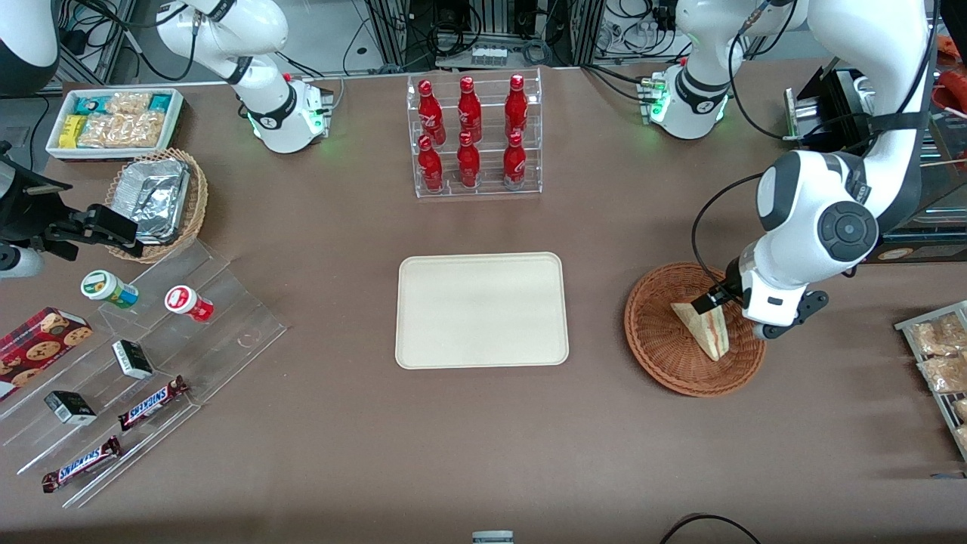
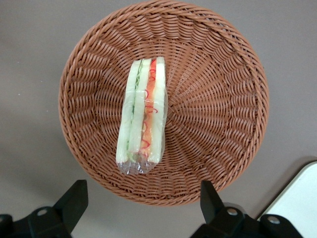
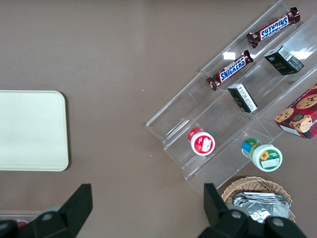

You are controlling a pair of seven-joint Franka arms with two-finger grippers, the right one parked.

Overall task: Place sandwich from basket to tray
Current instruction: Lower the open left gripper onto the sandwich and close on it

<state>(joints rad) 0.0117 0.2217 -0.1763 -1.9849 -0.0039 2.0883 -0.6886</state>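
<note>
The sandwich (image 1: 706, 329) (image 2: 143, 116), a wrapped white-bread wedge with red and green filling, lies in the reddish-brown wicker basket (image 1: 659, 355) (image 2: 223, 99). My gripper (image 1: 782, 317) (image 2: 141, 198) hovers above the basket. It is open, with nothing between its black fingertips (image 2: 74, 196). The cream-white tray (image 1: 482, 310) (image 2: 299, 198) (image 3: 29, 131) lies flat at the table's middle, beside the basket, and holds nothing.
A clear rack of red bottles (image 1: 474, 136) stands farther from the front camera than the tray. Toward the parked arm's end are a clear stepped stand (image 1: 143, 363) with snacks, a tan basket (image 1: 159, 200) with a foil container, and a white snack bin (image 1: 113, 121). Bagged snacks (image 1: 940, 355) lie at the working arm's end.
</note>
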